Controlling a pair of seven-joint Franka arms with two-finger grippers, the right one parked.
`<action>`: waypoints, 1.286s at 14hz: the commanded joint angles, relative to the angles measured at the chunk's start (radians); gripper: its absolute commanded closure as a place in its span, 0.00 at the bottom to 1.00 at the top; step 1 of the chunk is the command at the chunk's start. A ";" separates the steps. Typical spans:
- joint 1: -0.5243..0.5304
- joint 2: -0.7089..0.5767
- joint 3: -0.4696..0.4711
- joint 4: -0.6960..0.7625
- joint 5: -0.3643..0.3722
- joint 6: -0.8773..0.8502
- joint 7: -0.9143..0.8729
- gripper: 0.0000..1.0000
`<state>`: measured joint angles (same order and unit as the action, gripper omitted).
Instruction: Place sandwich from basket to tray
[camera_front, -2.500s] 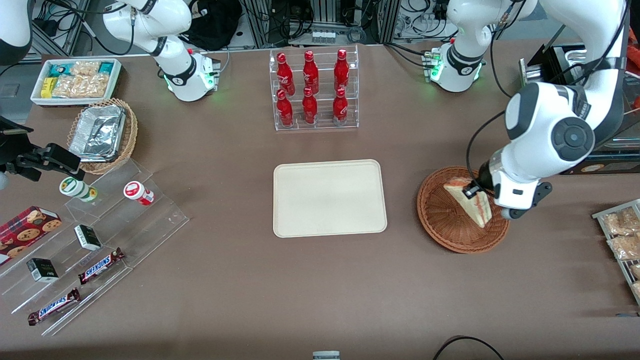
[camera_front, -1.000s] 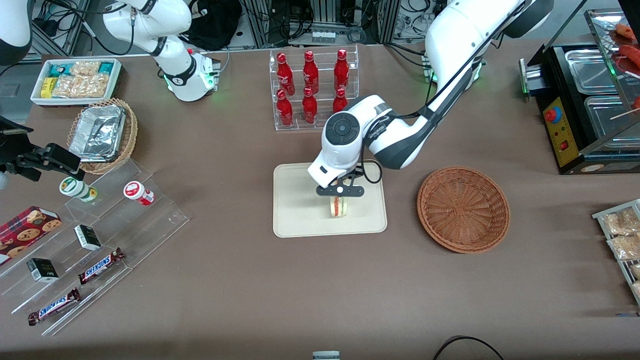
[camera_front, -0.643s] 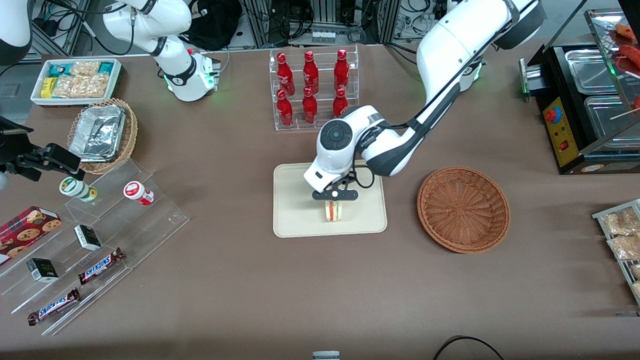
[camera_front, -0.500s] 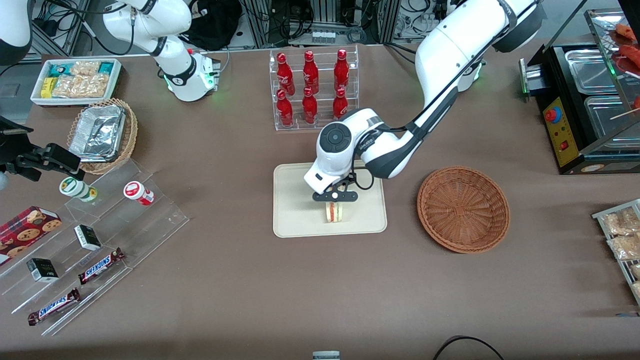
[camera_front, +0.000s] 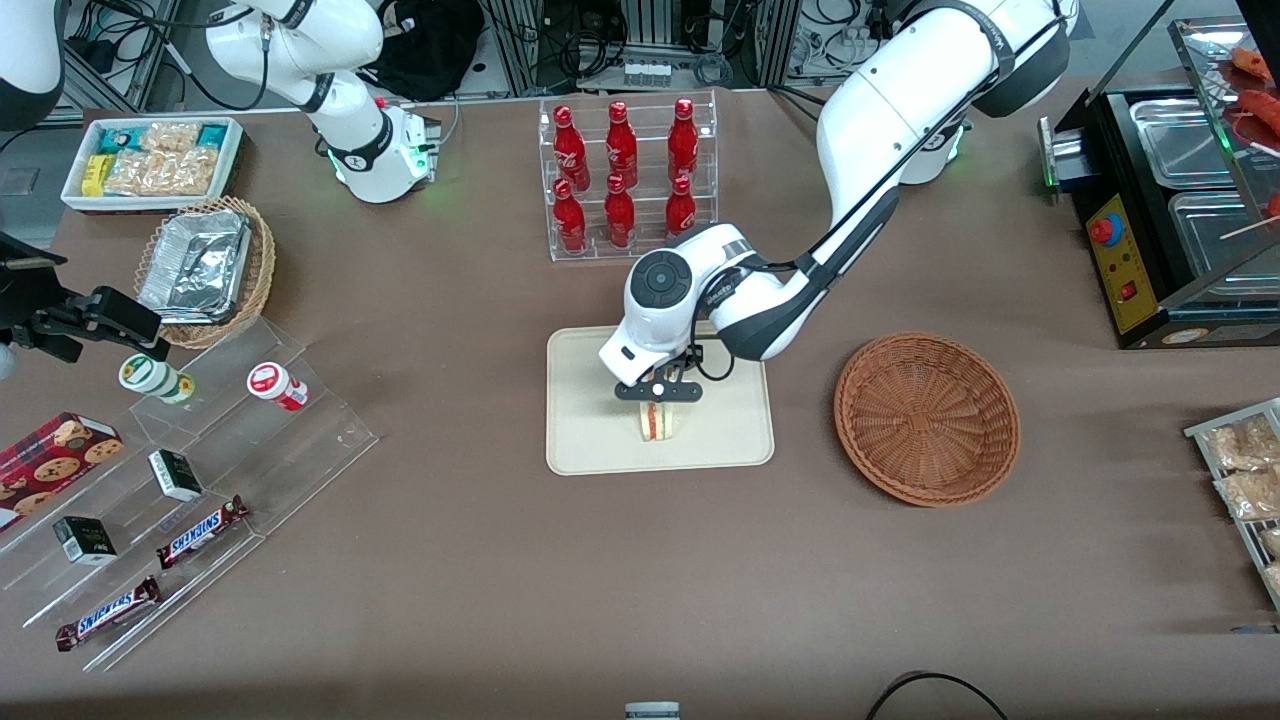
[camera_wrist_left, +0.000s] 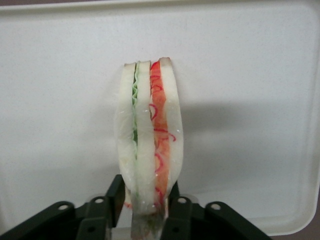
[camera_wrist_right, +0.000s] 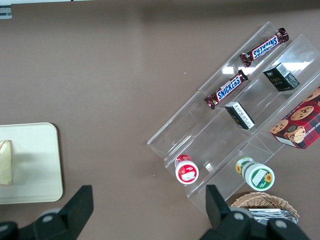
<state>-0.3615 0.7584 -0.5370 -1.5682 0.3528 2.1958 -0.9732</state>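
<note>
Presently the end effector (camera_front: 657, 400) hangs low over the tray (camera_front: 590, 400), its two fingers (camera_wrist_left: 116, 196) clamped on the flat bread faces of the sandwich (camera_front: 658, 421). In the left wrist view the end effector (camera_wrist_left: 145, 202) grips the sandwich (camera_wrist_left: 148, 160) at one end, and the wedge stands on edge with its cut side showing: green filling between the pale slices on one side, red-orange filling on the other. The cream tray (camera_wrist_left: 250, 100) fills the background there, and the sandwich throws a soft shadow on it; whether the wedge touches the tray cannot be told. The right wrist view shows the sandwich (camera_wrist_right: 5, 162) over the tray (camera_wrist_right: 40, 165) as well. On the brown surface (camera_front: 480, 560), the reddish-brown basket (camera_front: 927, 418) sits beside the tray toward the working arm's end, and nothing lies in it. A clear rack of red bottles (camera_front: 625, 180) stands farther from the front camera than the tray.
</note>
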 joint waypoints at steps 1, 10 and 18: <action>-0.005 -0.029 0.009 0.019 0.020 -0.021 -0.025 0.00; -0.002 -0.361 0.161 0.013 -0.141 -0.279 -0.084 0.00; -0.002 -0.523 0.336 0.023 -0.248 -0.511 0.078 0.00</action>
<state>-0.3568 0.2844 -0.2619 -1.5291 0.1649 1.7266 -0.9802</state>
